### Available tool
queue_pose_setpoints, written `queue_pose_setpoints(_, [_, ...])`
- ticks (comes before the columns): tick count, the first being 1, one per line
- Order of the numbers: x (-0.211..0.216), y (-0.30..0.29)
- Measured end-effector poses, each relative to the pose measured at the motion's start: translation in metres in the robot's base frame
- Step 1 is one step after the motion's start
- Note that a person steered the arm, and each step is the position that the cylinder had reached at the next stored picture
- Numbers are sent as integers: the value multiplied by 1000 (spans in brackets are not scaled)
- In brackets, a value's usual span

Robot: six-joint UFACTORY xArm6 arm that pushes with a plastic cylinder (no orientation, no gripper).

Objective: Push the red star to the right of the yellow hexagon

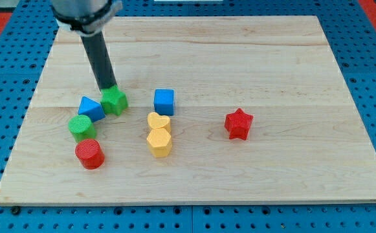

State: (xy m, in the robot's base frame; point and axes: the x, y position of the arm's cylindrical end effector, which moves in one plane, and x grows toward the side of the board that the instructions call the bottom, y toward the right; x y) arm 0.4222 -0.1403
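The red star lies on the wooden board, right of centre. The yellow hexagon sits to its left and a little lower, with a clear gap between them. A yellow heart touches the hexagon's top side. My tip is far to the left of the red star, at the top left edge of a green star.
A blue cube stands above the yellow heart. A blue triangular block, a green cylinder and a red cylinder cluster at the left. The wooden board lies on a blue perforated table.
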Motion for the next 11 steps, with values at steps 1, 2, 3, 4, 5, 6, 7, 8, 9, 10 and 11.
queue_pose_setpoints(1, [15, 14])
queue_pose_setpoints(2, [52, 15])
queue_pose_setpoints(3, [80, 23])
queue_pose_setpoints(4, [62, 21])
queue_pose_setpoints(5, [24, 44])
queue_pose_setpoints(6, [-8, 45])
queue_pose_setpoints(7, [-25, 93])
queue_pose_setpoints(8, [17, 126])
queue_pose_setpoints(9, [6, 138])
queue_pose_setpoints(10, [6, 242])
queue_pose_setpoints(11, [30, 299])
